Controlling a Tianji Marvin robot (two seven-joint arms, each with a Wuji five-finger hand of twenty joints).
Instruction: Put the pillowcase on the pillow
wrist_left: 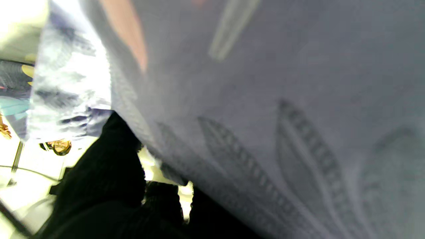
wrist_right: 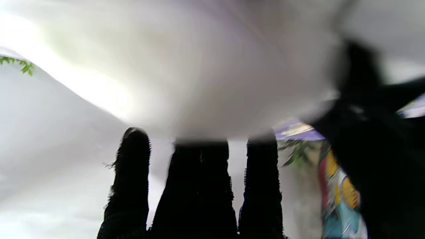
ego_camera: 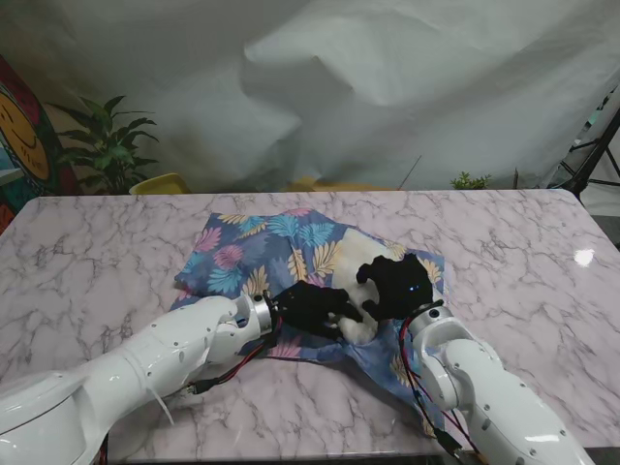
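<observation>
Risk: the pillow (ego_camera: 360,308) could have slipped back out of the pillowcase (ego_camera: 254,254) if you let the cloth mouth slacken, since only part was inside. Both lay mid-table, toward the near edge. Your left hand (ego_camera: 315,308) gripped the pillow's corner. Your right hand (ego_camera: 397,286) was opening at the exposed pillow end.

Bench (ego_camera: 116,252): white marble pattern with grey veins. White backdrop sheet (ego_camera: 387,87) hanging beyond its far edge. Potted plant (ego_camera: 107,145) past the far left corner, beside a colourful painted board (ego_camera: 24,136). Small green plant (ego_camera: 470,180) and black tripod leg (ego_camera: 591,155) past the far right corner.
</observation>
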